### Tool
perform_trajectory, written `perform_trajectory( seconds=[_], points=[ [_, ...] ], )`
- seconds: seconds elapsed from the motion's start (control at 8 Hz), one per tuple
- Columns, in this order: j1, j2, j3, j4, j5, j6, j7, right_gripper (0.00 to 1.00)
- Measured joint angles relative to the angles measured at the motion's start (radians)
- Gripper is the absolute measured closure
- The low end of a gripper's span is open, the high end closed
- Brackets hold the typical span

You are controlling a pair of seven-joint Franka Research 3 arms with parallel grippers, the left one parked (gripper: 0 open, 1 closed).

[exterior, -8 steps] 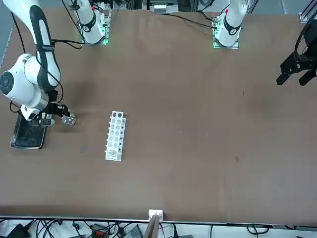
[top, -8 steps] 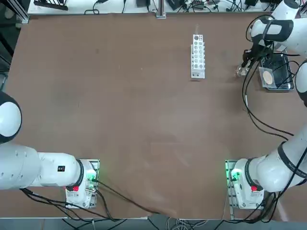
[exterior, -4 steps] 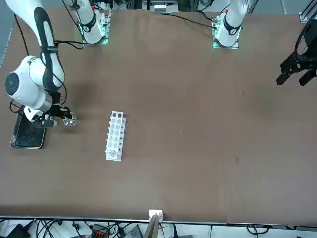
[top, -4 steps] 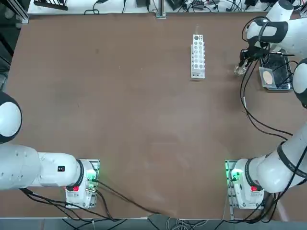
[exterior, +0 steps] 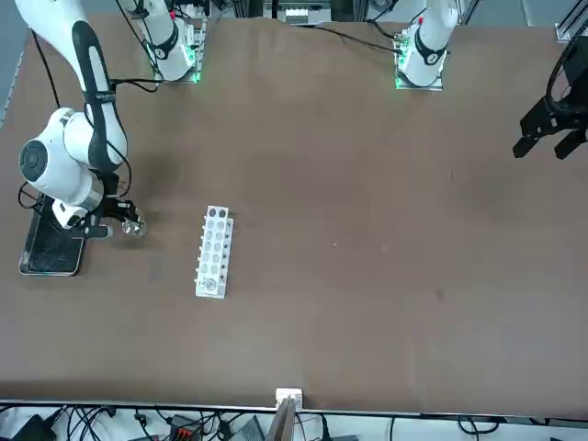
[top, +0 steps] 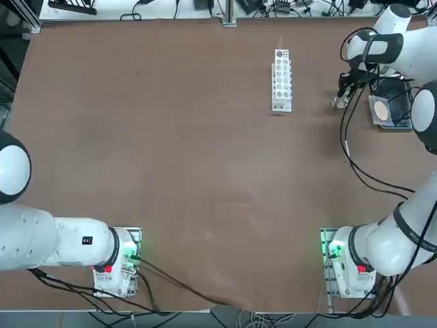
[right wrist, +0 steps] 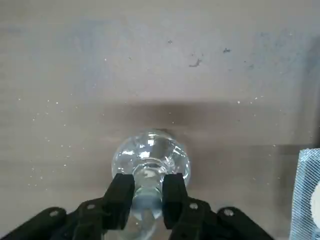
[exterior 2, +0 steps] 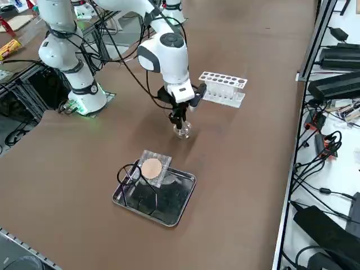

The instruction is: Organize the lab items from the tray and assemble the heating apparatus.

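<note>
My right gripper (right wrist: pixel 147 192) has its two fingers (right wrist: pixel 120 195) standing close on either side of the neck of the small clear glass burner (right wrist: pixel 150 155), narrowly parted and starting to open, so I read it as letting go of the burner's neck. The bulb is below the fingertips, over bare tabletop, and looks at or just off the surface; I cannot tell which.

From the side, the burner (exterior 2: pixel 181 131) sits between the white test tube rack (exterior 2: pixel 223 89) and the metal tray (exterior 2: pixel 179 215), clear of both. The grey gauze mat (exterior 2: pixel 152 168) lies on the tray's far corner, overhanging its rim, and the black wire tripod (exterior 2: pixel 129 175) rests in the tray beside it.

I judge the step in hand to be setting the burner down. To do it well I would keep the neck upright, let the base seat flat before easing the fingers fully apart, and leave room around it for the tripod to straddle it.
</note>
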Motion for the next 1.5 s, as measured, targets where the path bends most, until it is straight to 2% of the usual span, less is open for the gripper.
perform_trajectory(
  seconds=[0.12, 0.25, 0.5, 0.75, 1.0, 1.12, 1.25, 1.5],
  points=[
    [0.000, 0.000, 0.000, 0.004, -0.002, 0.000, 0.000, 0.53],
    [0.000, -0.001, -0.001, 0.021, -0.004, -0.012, 0.000, 0.37],
    [-0.002, -0.009, -0.023, 0.105, -0.008, -0.139, -0.001, 0.03],
    [-0.005, -0.034, -0.095, 0.181, -0.040, -0.238, -0.037, 0.00],
    [-0.014, -0.047, -0.183, 0.192, -0.103, -0.256, -0.092, 0.01],
    [-0.023, -0.046, -0.218, 0.191, -0.111, -0.257, -0.112, 0.05],
    [-0.034, -0.043, -0.248, 0.190, -0.113, -0.259, -0.118, 0.13],
    [-0.078, -0.039, -0.278, 0.190, -0.113, -0.249, -0.118, 0.22]
  ],
)
